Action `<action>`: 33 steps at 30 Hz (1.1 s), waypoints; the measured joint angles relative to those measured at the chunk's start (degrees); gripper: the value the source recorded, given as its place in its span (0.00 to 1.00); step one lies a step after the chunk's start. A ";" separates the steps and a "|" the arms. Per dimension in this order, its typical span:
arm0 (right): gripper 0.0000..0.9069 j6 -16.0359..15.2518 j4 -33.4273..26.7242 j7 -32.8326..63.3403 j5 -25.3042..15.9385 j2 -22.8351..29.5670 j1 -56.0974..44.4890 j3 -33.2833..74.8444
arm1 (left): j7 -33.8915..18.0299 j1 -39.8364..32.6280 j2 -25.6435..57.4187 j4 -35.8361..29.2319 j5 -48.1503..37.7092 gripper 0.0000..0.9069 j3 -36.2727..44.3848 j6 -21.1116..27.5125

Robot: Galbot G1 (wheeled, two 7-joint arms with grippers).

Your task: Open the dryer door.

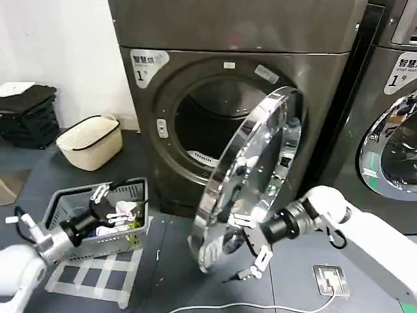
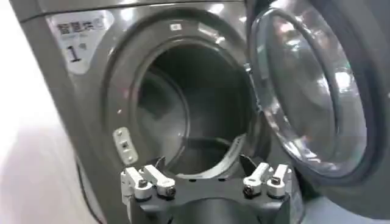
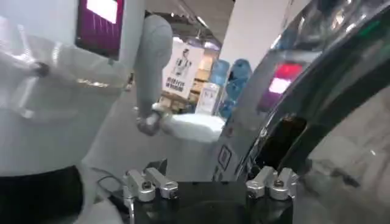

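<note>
A: Dryer door (image 1: pixel 251 176) swung well out from the grey dryer (image 1: pixel 195 78), hinged on the machine's right side, chrome ring edge-on toward the head camera. Drum opening (image 1: pixel 208 124) exposed, dark inside.

B: Same from the left wrist view: door (image 2: pixel 311 91) standing open beside the round mouth (image 2: pixel 189 109), glass bowl bulging toward the drum.

A: Right gripper (image 1: pixel 251 251) low at the door's lower front edge, arm reaching in from the right. Fingers spread apart, nothing clamped between them. Upper finger close against the chrome rim, possibly touching; hard to say from this angle.

B: Right wrist view agrees on the spread: two finger bases (image 3: pixel 149 184) set wide, chrome curve of the door (image 3: pixel 317 67) rising just beside.

A: Left gripper (image 1: pixel 107 205) off to the left, well apart from the door, hovering over a grey basket (image 1: pixel 65 202) on the floor. Fingers open, empty.

B: Cream basket (image 1: pixel 90 141) farther back by the wall. Second grey machine (image 1: pixel 397 130) at the right edge, door shut.
</note>
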 joint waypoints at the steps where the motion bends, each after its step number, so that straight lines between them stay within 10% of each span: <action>1: 1.00 -0.03 -0.01 -0.13 -0.01 -0.41 -0.98 1.24 | 0.27 -0.75 0.29 0.11 0.02 1.00 0.76 -0.01; 18: 1.00 0.77 3.33 -0.48 -0.18 -5.87 -30.87 33.58 | 1.84 -14.28 -0.52 3.17 1.15 1.00 19.92 -0.44; 33: 1.00 2.84 10.70 2.98 -0.60 4.73 -65.24 70.16 | 1.48 -25.81 -4.98 6.80 -0.19 1.00 31.77 -1.30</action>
